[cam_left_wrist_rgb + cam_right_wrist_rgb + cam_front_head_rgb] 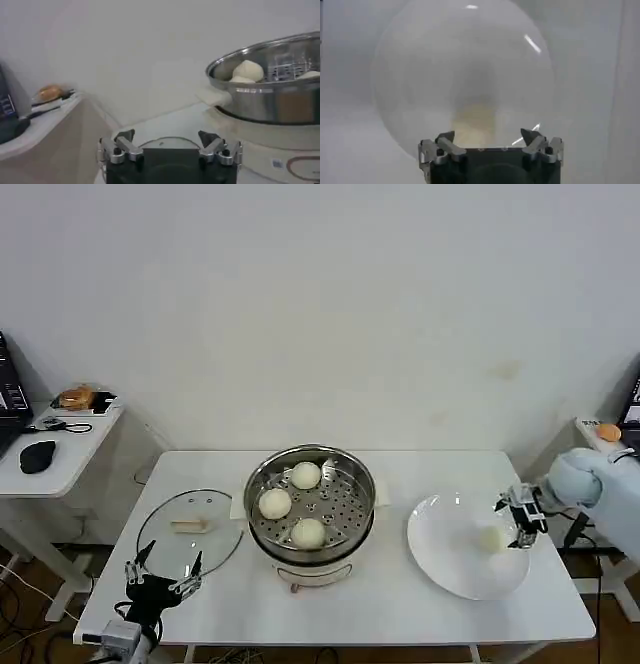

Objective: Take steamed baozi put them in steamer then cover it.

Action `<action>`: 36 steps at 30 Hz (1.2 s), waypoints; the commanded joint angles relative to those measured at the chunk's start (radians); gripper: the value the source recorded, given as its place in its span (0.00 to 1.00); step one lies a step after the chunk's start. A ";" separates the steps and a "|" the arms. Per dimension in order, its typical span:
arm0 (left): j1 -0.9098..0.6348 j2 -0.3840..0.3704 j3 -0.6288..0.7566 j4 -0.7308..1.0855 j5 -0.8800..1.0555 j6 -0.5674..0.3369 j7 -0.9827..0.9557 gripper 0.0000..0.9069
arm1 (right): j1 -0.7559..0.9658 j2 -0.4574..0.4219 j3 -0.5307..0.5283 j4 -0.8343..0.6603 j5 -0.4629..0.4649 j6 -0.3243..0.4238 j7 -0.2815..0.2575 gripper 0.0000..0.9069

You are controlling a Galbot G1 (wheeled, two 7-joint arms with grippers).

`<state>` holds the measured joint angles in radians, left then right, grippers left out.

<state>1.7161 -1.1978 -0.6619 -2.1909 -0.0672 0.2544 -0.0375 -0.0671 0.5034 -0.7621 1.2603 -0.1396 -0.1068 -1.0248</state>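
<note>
The shiny steamer [343, 496] stands mid-table with three off-white baozi on its perforated tray [306, 475] [275, 503] [308, 533]. A further baozi [489, 538] lies on the white plate [450, 569] to the right. My right gripper [520, 519] hovers open just beyond that baozi, at the plate's right side; in the right wrist view the gripper [488, 134] is open with the blurred baozi [475, 117] ahead on the plate [420, 75]. The glass cover [215, 549] lies flat left of the steamer, pale handle [190, 525] up. My left gripper [163, 569] [166, 136] waits open at its front edge, with the steamer [270, 102] off to one side.
A side table [60, 449] at the far left holds orange-brown food [76, 396] and a black mouse [37, 455]. Another small table with an orange item [607, 431] stands at the far right. The white table's front edge runs close to my left gripper.
</note>
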 commanded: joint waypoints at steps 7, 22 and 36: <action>0.001 0.000 -0.011 0.007 -0.001 -0.001 0.000 1.00 | -0.077 0.089 0.056 -0.119 -0.043 0.017 0.009 1.00; 0.000 -0.004 -0.017 0.017 -0.001 -0.001 0.001 1.00 | -0.077 0.140 0.058 -0.172 -0.071 0.006 0.005 0.81; 0.010 -0.009 -0.027 0.005 -0.002 -0.002 0.000 1.00 | -0.047 0.131 0.054 -0.157 -0.060 0.005 -0.005 0.69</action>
<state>1.7243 -1.2058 -0.6888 -2.1814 -0.0697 0.2525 -0.0372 -0.1313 0.6288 -0.7069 1.1077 -0.2039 -0.1018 -1.0268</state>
